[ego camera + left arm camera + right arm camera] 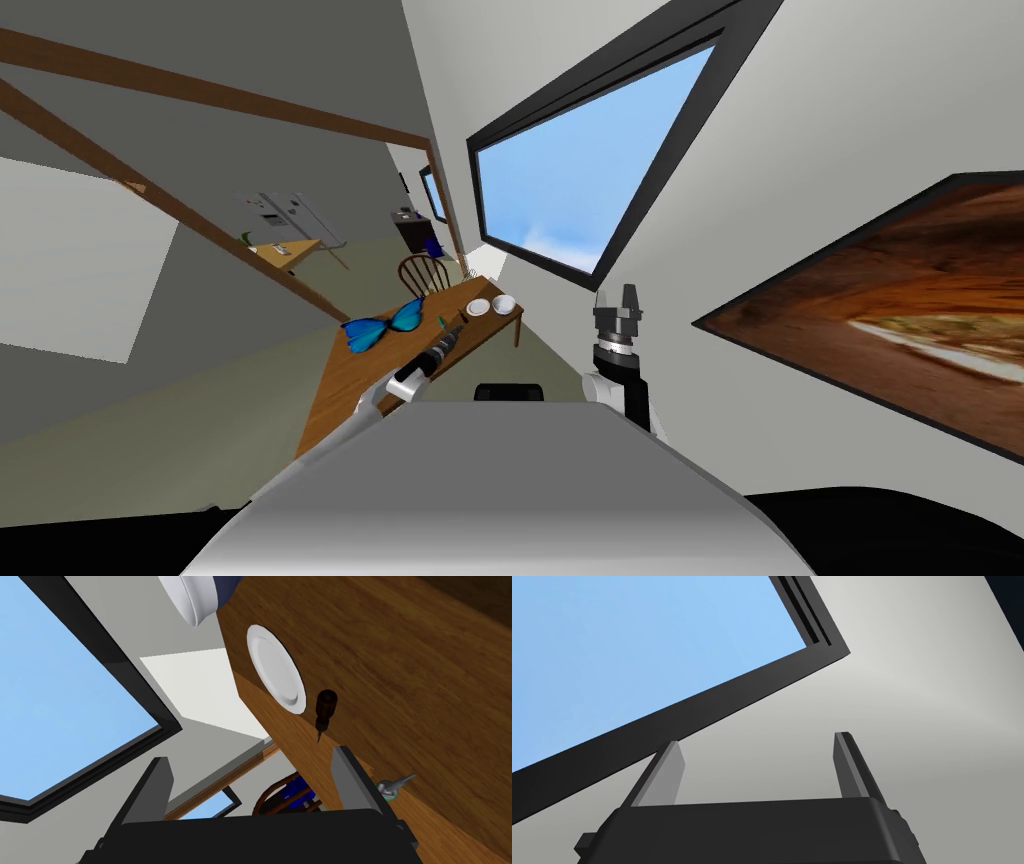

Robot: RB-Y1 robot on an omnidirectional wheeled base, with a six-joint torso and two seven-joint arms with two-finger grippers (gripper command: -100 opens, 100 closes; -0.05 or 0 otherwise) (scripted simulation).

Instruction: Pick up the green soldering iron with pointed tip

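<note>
The soldering iron (394, 786) lies on the wooden table (400, 666); I see a green collar and a grey pointed tip, the rest hidden behind one finger of my left gripper (252, 776). That gripper is open with nothing between its fingers and hangs over the table's edge, the iron just outside one finger. In the head view the iron is a small green speck (441, 321) beside my left gripper (458, 329). My right gripper (617, 299) is raised near the window wall, open (757, 761) and empty.
A dark-handled pointed tool (325, 708) and a white plate (276, 670) lie ahead of the left fingers, with a white bowl (192, 598) beyond. A blue butterfly (383, 326) sits on the table (350, 385). A wooden chair (421, 272) stands at the far end.
</note>
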